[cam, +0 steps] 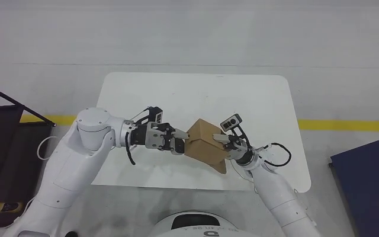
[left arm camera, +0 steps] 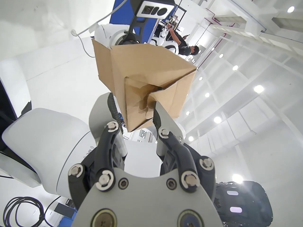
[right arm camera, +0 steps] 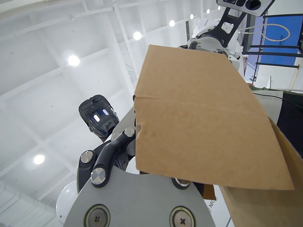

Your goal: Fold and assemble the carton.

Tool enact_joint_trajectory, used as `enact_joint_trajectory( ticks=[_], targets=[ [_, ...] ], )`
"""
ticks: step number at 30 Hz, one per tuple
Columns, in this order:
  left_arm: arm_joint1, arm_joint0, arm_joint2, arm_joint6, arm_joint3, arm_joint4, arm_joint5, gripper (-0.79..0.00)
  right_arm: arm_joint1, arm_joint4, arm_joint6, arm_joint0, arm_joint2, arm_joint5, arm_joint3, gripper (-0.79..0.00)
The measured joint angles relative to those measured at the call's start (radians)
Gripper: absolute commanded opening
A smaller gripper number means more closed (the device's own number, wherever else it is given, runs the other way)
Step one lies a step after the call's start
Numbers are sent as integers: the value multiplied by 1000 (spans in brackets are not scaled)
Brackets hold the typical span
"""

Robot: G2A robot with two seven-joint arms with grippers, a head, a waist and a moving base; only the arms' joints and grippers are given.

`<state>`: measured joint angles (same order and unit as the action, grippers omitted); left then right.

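A brown carton [cam: 205, 145] hangs tilted above the front middle of the white table [cam: 177, 95], held between both arms. My left gripper [cam: 180, 144] is at its left end. In the left wrist view the fingers [left arm camera: 163, 116] straddle a folded corner of the carton [left arm camera: 146, 76], where the end flaps overlap loosely and leave a gap. My right gripper [cam: 226, 144] is at the carton's right end, with one finger lying over the top face. In the right wrist view a flat panel of the carton [right arm camera: 201, 124] hides one finger; the other finger [right arm camera: 123, 140] presses at the panel's edge.
The table's back half lies bare. A yellow floor line [cam: 337, 125] runs under the table. A dark blue mat [cam: 361, 178] lies on the floor at the right, and a dark frame [cam: 15, 136] stands at the left.
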<state>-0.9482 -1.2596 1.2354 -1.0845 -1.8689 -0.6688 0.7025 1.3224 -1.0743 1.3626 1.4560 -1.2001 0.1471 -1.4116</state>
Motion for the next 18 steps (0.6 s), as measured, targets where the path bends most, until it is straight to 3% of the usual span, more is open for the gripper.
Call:
enact_joint_trajectory(
  ticks=[18],
  targets=[
    [0,47,-80,17,30,-5,-27,-508,2,-9,-8,-26,22,1,17,-785]
  ],
)
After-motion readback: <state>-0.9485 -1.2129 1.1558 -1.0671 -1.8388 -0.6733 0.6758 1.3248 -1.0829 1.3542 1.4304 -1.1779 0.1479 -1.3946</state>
